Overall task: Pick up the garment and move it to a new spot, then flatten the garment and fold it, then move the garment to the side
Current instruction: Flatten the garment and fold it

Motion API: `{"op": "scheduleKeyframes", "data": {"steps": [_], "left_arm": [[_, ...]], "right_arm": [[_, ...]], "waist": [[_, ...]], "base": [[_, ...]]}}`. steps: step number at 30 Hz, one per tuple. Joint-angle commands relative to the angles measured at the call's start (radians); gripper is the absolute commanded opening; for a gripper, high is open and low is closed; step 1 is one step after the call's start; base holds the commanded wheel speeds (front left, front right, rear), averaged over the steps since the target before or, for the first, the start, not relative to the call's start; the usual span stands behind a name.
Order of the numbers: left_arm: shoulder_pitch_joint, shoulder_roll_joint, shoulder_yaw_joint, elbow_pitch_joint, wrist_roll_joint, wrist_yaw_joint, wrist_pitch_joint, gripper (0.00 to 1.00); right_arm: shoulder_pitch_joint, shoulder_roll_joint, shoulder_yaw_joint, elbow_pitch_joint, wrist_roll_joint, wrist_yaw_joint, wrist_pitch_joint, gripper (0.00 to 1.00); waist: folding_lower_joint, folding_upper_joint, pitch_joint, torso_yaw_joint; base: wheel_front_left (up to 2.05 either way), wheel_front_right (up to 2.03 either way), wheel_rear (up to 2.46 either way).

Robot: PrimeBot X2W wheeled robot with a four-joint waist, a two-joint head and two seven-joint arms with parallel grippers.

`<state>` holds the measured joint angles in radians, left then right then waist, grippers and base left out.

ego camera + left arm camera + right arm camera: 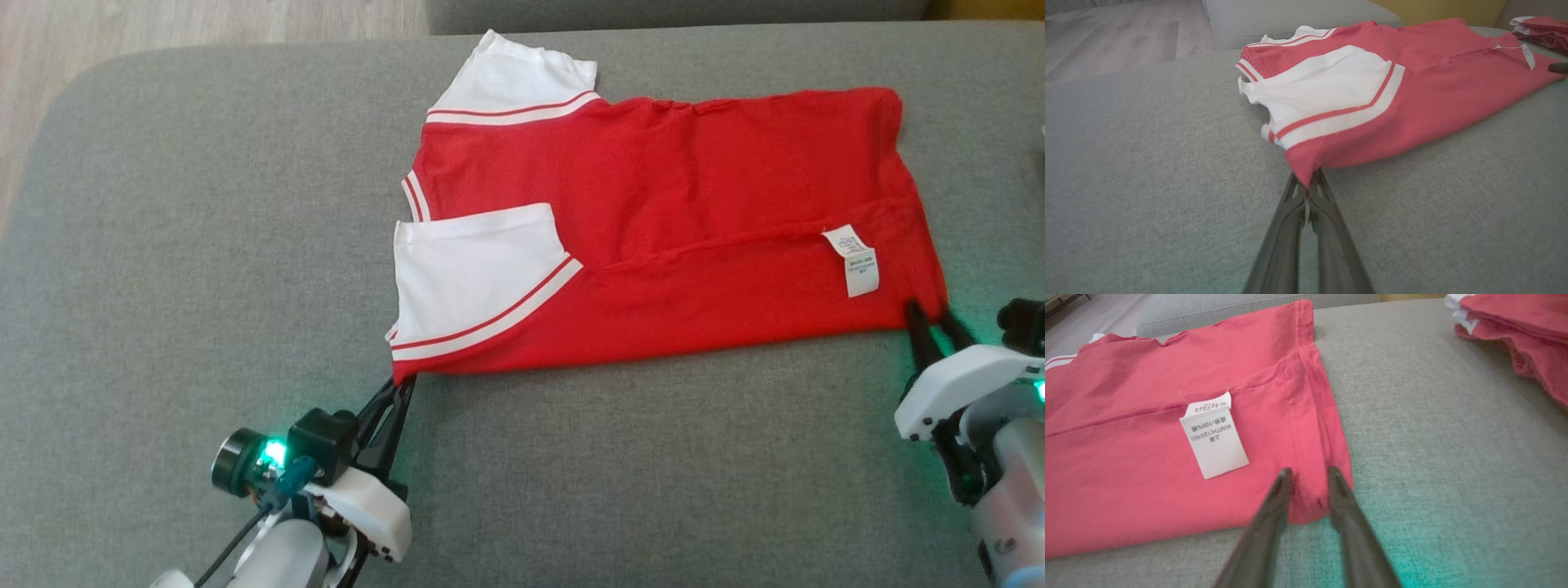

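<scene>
On a grey sofa cushion (204, 245), with pale wood floor (163, 24) beyond its far left corner, a red T-shirt (694, 188) with white sleeves lies flat and lengthwise in front of us, collar end to our left and hem to our right. A care label (853, 261) shows on top near the hem, and the near sleeve (473, 269) lies folded in over the body.

Our left gripper (402, 388) is pinched tight on the shirt's near left corner, red cloth caught between its fingertips. Our right gripper (931, 322) sits at the near hem corner with its fingers partly apart, tips resting on the cloth and not clamped. A second red garment (1515, 335) lies well apart to the right.

We judge this to be the folding step, with the near edge being gripped. Next, the right fingers must close on the hem, then both arms must draw the shirt back towards us over the cushion and let go.
</scene>
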<state>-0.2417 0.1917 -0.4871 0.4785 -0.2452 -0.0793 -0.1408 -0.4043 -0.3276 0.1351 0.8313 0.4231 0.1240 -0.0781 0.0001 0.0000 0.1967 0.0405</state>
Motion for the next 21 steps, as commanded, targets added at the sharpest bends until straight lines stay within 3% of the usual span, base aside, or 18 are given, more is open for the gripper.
{"op": "scheduleKeyframes", "data": {"steps": [1,8,21], "left_arm": [[-0.031,0.027,0.028,-0.029,0.005,0.005,-0.002,0.00],[0.029,0.042,0.024,-0.047,-0.012,0.014,0.005,0.00],[0.225,0.096,0.016,-0.184,-0.055,0.033,0.045,0.00]], "right_arm": [[-0.011,-0.022,0.024,-0.015,0.010,0.007,0.002,0.00],[0.054,-0.037,0.065,-0.047,0.052,0.007,0.028,0.00],[0.271,-0.152,0.067,-0.188,0.125,0.007,0.032,0.00]], "waist": [[-0.0001,0.0000,-0.006,0.000],[-0.0001,0.0000,-0.059,-0.013],[-0.0001,0.0000,-0.159,-0.013]], "base": [[0.00,0.00,0.00],[0.00,0.00,0.00],[0.00,0.00,0.00]]}}
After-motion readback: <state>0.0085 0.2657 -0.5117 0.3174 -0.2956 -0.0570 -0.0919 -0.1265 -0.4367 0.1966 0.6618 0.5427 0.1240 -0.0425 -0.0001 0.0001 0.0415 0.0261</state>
